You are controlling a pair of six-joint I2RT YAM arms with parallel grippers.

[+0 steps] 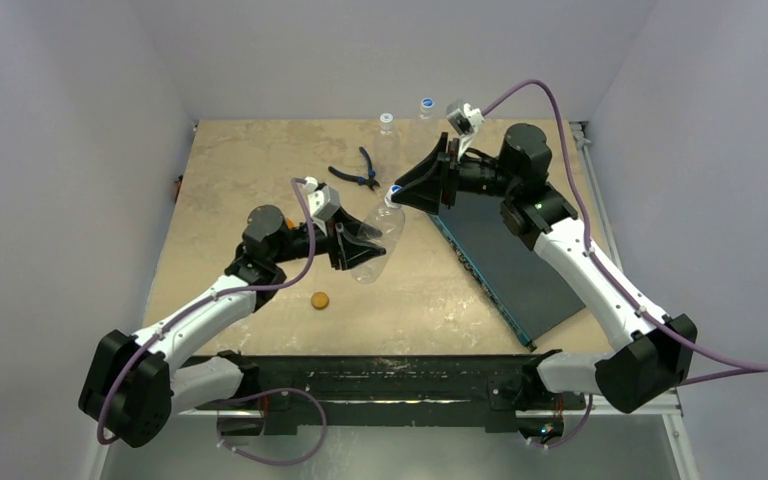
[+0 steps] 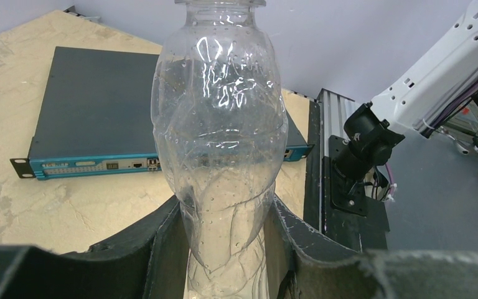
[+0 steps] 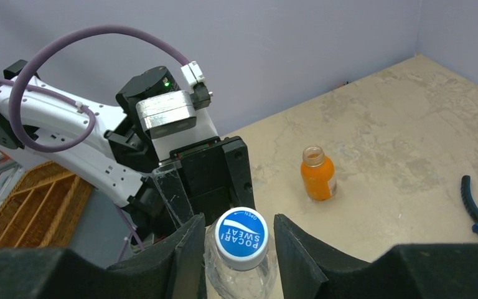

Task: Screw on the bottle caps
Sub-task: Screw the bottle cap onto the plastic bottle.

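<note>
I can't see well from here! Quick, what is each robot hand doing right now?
Left gripper: jaws closed on the clear bottle, holding it.
Right gripper: jaws on either side of the blue cap on the bottle's neck, a gap showing each side.

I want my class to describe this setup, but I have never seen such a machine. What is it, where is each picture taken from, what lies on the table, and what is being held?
These are two robot arms bolted at the near edge of a table. One picture looks down from above; the other two come from a camera on each wrist.

The left gripper is shut on a clear bottle, held off the table. The right gripper has its fingers either side of the blue cap on that bottle's neck; a small gap still shows.

On the table lie an orange cap, pliers, a flat dark box, two more bottles at the back, and a small orange bottle without a cap.
</note>
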